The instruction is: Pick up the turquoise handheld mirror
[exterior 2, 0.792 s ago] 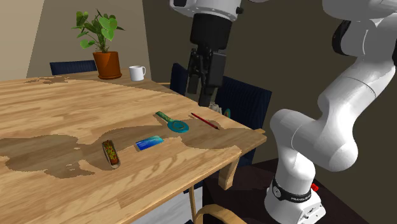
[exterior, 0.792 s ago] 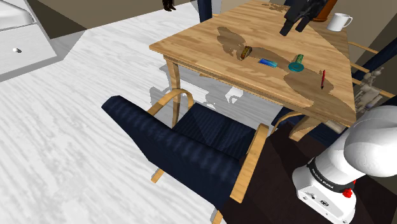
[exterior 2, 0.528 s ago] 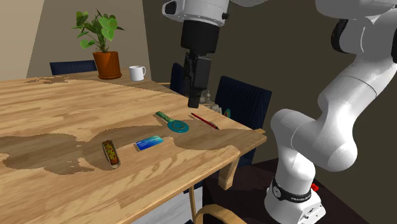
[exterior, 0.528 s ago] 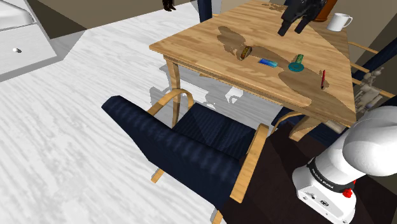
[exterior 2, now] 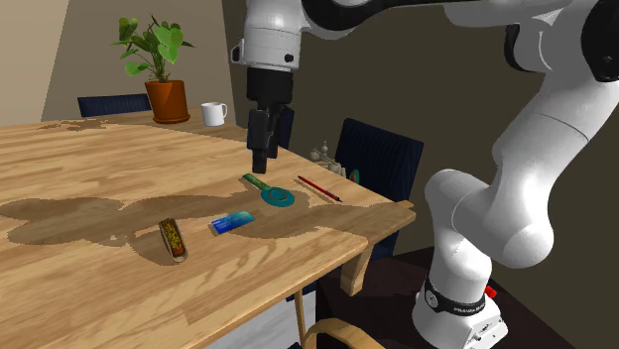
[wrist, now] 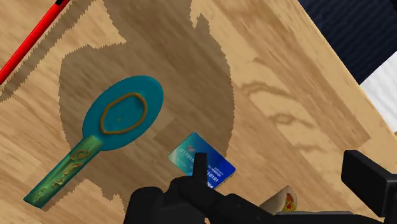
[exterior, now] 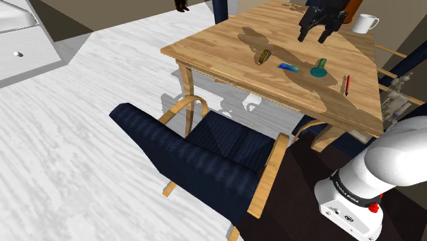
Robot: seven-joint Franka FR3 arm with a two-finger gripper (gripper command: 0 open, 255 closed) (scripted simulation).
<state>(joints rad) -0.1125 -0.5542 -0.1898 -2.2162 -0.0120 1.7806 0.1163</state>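
The gripper hovers with fingers spread apart and empty, well above and off to the side of the turquoise handheld mirror lying flat on the wooden table.

On my wrist feed the red pen runs off the edge; the gripper covers one corner of the blue card and most of a small orange-patterned thing I can't identify. The card's print is too small to read
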